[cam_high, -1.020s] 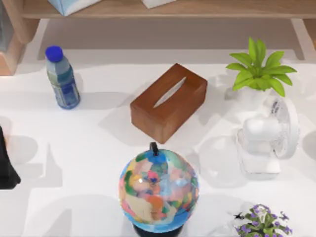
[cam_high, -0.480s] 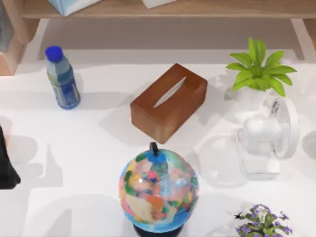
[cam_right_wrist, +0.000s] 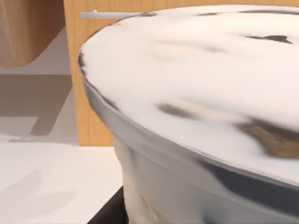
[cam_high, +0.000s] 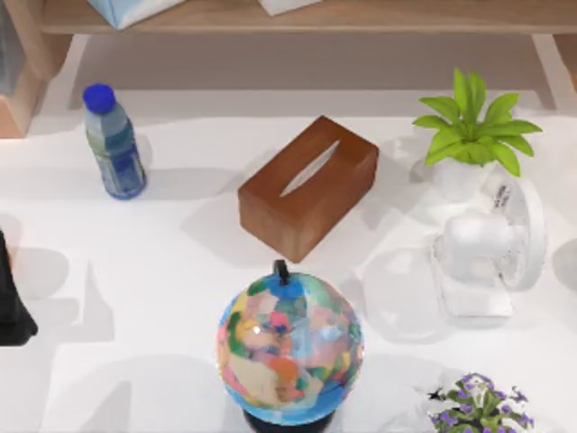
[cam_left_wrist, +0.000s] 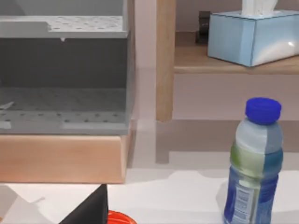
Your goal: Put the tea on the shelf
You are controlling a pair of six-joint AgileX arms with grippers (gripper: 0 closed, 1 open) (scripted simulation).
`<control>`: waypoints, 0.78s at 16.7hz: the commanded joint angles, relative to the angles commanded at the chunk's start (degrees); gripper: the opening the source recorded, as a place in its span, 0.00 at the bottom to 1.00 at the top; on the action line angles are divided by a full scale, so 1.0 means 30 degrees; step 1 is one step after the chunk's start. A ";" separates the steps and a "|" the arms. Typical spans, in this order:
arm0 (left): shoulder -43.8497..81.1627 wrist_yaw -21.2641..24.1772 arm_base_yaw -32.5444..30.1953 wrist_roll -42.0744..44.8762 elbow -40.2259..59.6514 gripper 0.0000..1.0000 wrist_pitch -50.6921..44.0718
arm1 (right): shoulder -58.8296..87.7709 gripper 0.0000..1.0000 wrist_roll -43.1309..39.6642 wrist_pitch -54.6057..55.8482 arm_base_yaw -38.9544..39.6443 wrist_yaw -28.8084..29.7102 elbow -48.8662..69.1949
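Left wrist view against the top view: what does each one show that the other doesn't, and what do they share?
Left wrist alone: the perforated levels of the grey rack, and an orange edge.

Top alone: the brown tissue box, globe, white fan, green plant, purple flowers, and the left arm at the table's left edge.

Both: the tea bottle, the shelf, the blue tissue box, the grey rack on its wooden base.
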 joint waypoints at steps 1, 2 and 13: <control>0.0000 0.0000 0.0000 0.0000 0.0000 1.00 0.0000 | 0.0081 0.00 0.0029 0.0045 0.0000 -0.0007 0.0023; 0.0000 0.0000 0.0000 0.0000 0.0000 1.00 0.0000 | 0.0081 0.00 0.0029 0.0045 0.0000 -0.0007 0.0023; 0.0000 0.0000 0.0000 0.0000 0.0000 1.00 0.0000 | -0.3746 0.00 0.0888 -0.3747 0.7908 0.3869 0.4362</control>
